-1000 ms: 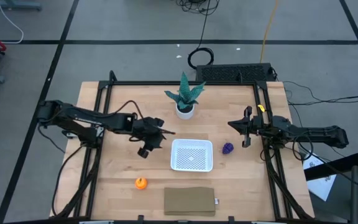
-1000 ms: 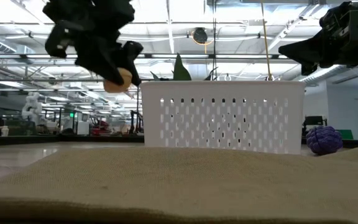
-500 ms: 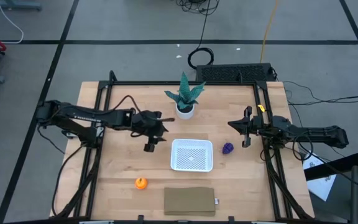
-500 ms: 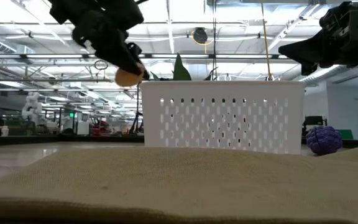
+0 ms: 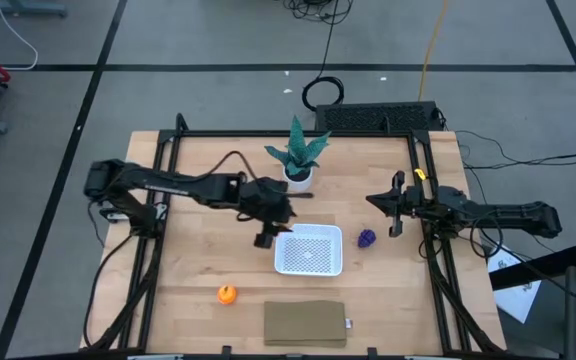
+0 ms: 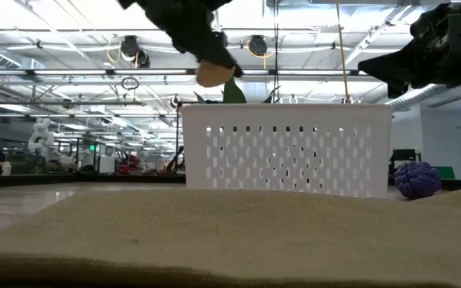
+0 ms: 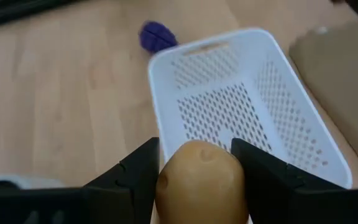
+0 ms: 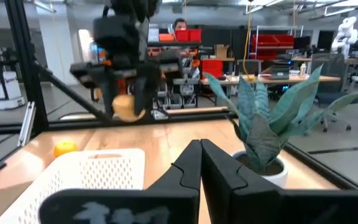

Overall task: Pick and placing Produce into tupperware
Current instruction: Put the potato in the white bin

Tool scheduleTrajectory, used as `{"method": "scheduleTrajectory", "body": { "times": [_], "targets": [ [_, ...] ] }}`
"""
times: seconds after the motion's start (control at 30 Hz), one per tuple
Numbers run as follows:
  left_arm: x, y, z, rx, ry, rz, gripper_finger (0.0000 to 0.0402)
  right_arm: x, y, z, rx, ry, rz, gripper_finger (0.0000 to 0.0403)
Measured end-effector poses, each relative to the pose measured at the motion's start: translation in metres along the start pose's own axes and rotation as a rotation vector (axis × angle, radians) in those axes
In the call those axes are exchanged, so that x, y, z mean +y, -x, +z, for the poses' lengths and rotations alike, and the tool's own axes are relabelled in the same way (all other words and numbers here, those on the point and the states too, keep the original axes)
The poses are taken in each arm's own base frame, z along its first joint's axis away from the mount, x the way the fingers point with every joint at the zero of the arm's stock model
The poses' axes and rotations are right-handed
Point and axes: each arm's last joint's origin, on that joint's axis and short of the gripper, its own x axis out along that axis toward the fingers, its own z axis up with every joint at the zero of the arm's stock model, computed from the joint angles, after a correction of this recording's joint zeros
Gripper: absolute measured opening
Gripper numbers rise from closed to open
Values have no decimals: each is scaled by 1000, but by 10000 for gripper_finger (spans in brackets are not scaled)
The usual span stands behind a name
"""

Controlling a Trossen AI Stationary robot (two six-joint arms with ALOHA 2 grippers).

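Left gripper [image 7: 194, 171] clamped part-way on the tan oval produce [image 7: 200, 180], dark fingers [image 7: 135, 171] pressed to either side of it, held in the air just over the far-left rim of the white tupperware [image 7: 241, 106]. Seen from above, at the upper left corner of the container [image 5: 309, 249]; seen from table height, up off the surface with the tan piece [image 6: 212, 74] above the container's wall [image 6: 286, 149].

Right gripper [image 8: 199, 163] closed on nothing, fingers together, parked at the right side of the table [image 5: 398, 208], well apart from the tupperware.

Dark purple produce [image 5: 367, 238] lying on the wood just beside the right wall of the tupperware. Bright orange round produce [image 5: 227, 294] resting on the table near the front left, apart from the container. Tupperware itself bare inside, its perforated floor showing.

Light wooden table [image 5: 198, 180] framed by black rails, with a flat olive-brown pad [image 5: 305, 323] at the front edge, just in front of the tupperware, and a green potted plant [image 5: 298, 157] in a white pot toward the back.

Grey floor crossed with dark lines beyond, a coiled black cable [image 5: 322, 93] behind the table. At table level, an open workshop hall with bright ceiling lights [image 6: 294, 32], shelving and red bins [image 8: 272, 46].
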Motion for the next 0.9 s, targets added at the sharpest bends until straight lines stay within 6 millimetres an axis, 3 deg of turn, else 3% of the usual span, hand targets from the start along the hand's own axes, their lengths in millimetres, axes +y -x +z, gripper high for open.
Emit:
{"method": "scheduleTrajectory", "body": {
  "times": [0.23, 0.57, 0.9],
  "targets": [
    [-1, -39, 26, -12, -105, -66, 191, 0, 0, -1, 5, 0, 0, 0],
    [-7, -95, 21, 74, -101, -115, 191, 0, -1, -1, 8, -14, 0, 0],
    [-10, -101, 12, 115, -230, -149, 190, 0, -1, -1, 10, -11, 0, 0]
  ]
}}
